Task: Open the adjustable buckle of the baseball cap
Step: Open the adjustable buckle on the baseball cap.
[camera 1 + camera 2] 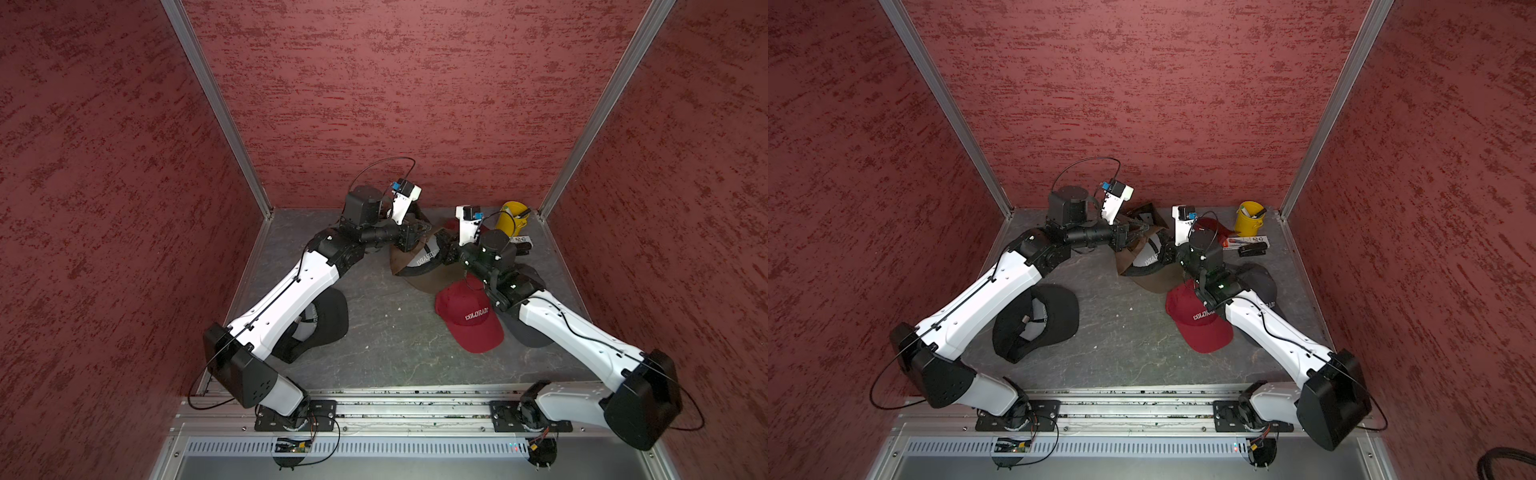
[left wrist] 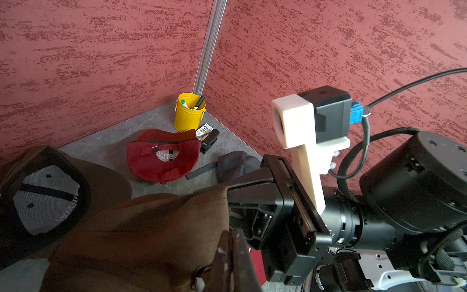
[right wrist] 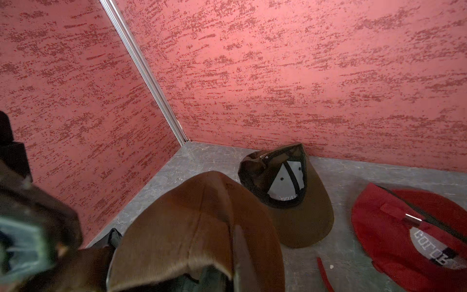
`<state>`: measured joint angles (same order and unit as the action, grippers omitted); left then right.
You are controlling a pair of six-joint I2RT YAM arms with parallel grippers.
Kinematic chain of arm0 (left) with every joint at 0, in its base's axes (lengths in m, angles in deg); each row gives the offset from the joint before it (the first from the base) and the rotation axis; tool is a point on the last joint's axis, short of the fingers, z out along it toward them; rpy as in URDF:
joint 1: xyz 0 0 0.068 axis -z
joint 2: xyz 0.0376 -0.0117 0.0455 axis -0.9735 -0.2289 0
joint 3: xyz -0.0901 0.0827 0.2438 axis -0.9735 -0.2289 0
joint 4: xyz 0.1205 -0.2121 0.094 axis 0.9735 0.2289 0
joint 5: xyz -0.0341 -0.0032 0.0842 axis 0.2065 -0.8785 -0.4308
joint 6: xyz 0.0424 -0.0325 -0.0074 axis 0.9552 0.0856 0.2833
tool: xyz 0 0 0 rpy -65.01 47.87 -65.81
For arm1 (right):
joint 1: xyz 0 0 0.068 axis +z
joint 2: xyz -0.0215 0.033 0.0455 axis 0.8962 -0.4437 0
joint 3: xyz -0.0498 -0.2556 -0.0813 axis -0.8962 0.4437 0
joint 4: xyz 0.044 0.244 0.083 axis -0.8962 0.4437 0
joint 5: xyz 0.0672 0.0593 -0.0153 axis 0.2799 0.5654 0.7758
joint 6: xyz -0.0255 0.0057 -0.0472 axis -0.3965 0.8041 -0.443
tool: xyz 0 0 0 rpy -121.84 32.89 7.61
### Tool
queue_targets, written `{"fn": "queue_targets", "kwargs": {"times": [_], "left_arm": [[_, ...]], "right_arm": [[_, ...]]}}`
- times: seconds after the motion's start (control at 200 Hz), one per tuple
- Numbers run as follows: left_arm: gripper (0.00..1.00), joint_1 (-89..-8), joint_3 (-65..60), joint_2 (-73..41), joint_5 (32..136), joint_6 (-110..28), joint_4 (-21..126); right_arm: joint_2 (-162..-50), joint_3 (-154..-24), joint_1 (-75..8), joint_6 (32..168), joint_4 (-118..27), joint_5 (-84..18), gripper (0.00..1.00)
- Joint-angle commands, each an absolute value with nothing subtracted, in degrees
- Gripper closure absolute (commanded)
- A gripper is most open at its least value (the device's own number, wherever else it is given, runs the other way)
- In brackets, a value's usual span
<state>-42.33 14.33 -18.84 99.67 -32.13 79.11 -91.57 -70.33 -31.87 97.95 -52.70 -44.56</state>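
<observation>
Between the two arms at the back of the table, a brown baseball cap (image 1: pixel 419 262) is held up, its white lining and black sweatband facing upward. My left gripper (image 2: pixel 232 230) is shut on a fold of its brown fabric (image 2: pixel 151 227). From the other side, my right gripper (image 3: pixel 236 235) is shut on the same cap (image 3: pixel 197 222). In the left wrist view the right gripper (image 2: pixel 227 194) pinches the cap's edge. In both top views the grippers (image 1: pixel 422 232) (image 1: pixel 442 245) nearly meet over the cap. The buckle is hidden behind fabric and fingers.
A second brown cap (image 3: pixel 285 192) lies upside down by the back wall. Other caps lie around: a red one (image 1: pixel 469 316), an upturned red one (image 2: pixel 161 156), a black one (image 1: pixel 1038 324) and a grey one (image 1: pixel 1258 282). A yellow cup (image 1: pixel 1250 218) and a black stapler (image 1: pixel 1252 249) stand back right.
</observation>
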Motion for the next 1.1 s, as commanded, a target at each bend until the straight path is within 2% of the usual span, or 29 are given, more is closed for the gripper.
{"fn": "queue_targets", "kwargs": {"times": [0.0, 0.351, 0.421, 0.486, 0.566, 0.636, 0.701, 0.942, 1.092], "left_arm": [[1.00, -42.40, 13.25, -15.74, 100.28, -32.47, 77.71], [1.00, -42.40, 10.56, -13.49, 99.56, -32.99, 77.01], [0.88, -42.40, 10.86, -14.10, 99.56, -33.20, 76.50], [0.70, -42.40, 12.25, -15.44, 99.91, -33.19, 76.73], [0.63, -42.60, 13.91, -16.47, 99.83, -33.23, 77.47], [0.50, -43.54, 13.36, -15.77, 100.09, -34.20, 76.24], [0.44, -45.22, 11.67, -14.15, 100.96, -35.75, 73.73], [0.43, -51.53, 6.99, -9.38, 101.32, -36.44, 74.70], [0.45, -52.66, 1.06, -6.19, 103.16, -35.36, 74.22]], "right_arm": [[-91.90, -72.27, -32.20, 99.35, -53.27, -45.68, 1.00], [-91.68, -72.01, -32.38, 101.08, -53.74, -44.93, 1.00], [-91.73, -72.01, -32.37, 101.25, -54.31, -44.04, 1.00], [-91.91, -72.09, -32.44, 101.34, -54.50, -43.48, 1.00], [-92.12, -72.36, -32.45, 101.39, -54.41, -43.24, 1.00], [-92.04, -72.31, -32.46, 101.51, -54.41, -43.21, 1.00], [-91.94, -72.18, -32.52, 101.60, -54.30, -43.21, 1.00], [-91.77, -72.33, -32.55, 101.01, -53.62, -43.38, 1.00], [-91.93, -73.24, -32.64, 100.54, -53.01, -42.90, 1.00]]}}
